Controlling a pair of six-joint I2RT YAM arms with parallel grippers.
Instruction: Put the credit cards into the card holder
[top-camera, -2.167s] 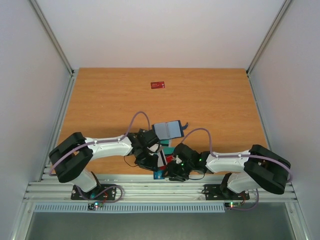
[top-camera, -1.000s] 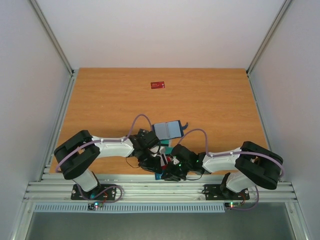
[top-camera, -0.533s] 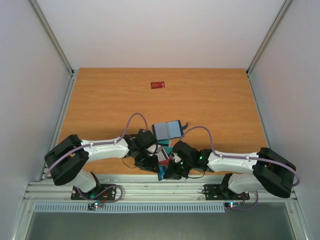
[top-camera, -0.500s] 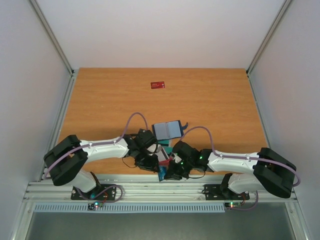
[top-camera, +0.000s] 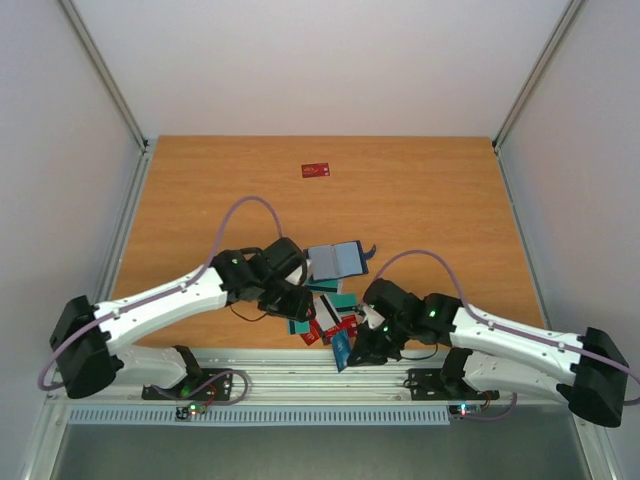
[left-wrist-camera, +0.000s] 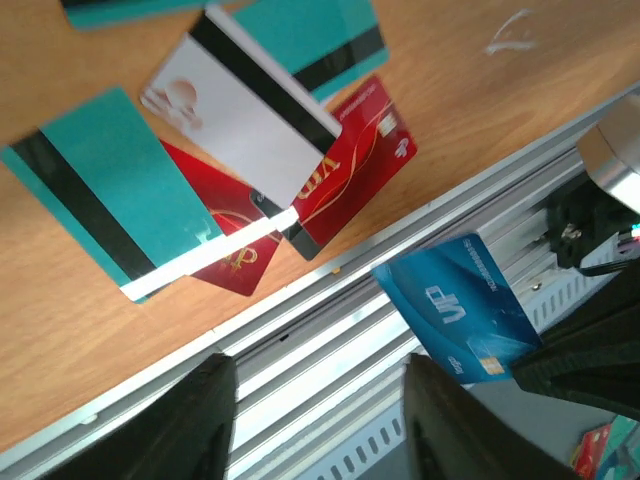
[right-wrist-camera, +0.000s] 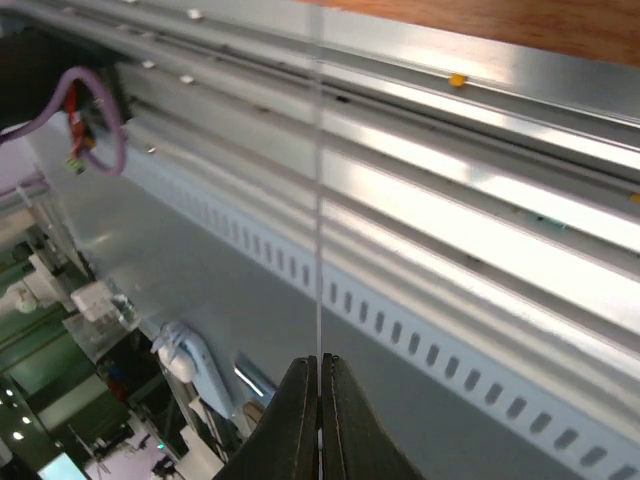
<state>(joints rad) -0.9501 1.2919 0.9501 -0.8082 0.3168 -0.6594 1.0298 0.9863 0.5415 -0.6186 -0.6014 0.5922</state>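
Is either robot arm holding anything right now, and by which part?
The right end effector pinches a thin blue rectangular plastic card by one edge, edge-on to its own camera. The left end effector is open, holding nothing.

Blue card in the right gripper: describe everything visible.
The blue card is thin glossy plastic with pale "VIP" lettering and a small gold chip near one corner. The right gripper pinches one edge, fingers shut; its wrist camera sees the card edge-on. It hangs tilted over the aluminium rail, touching nothing else.
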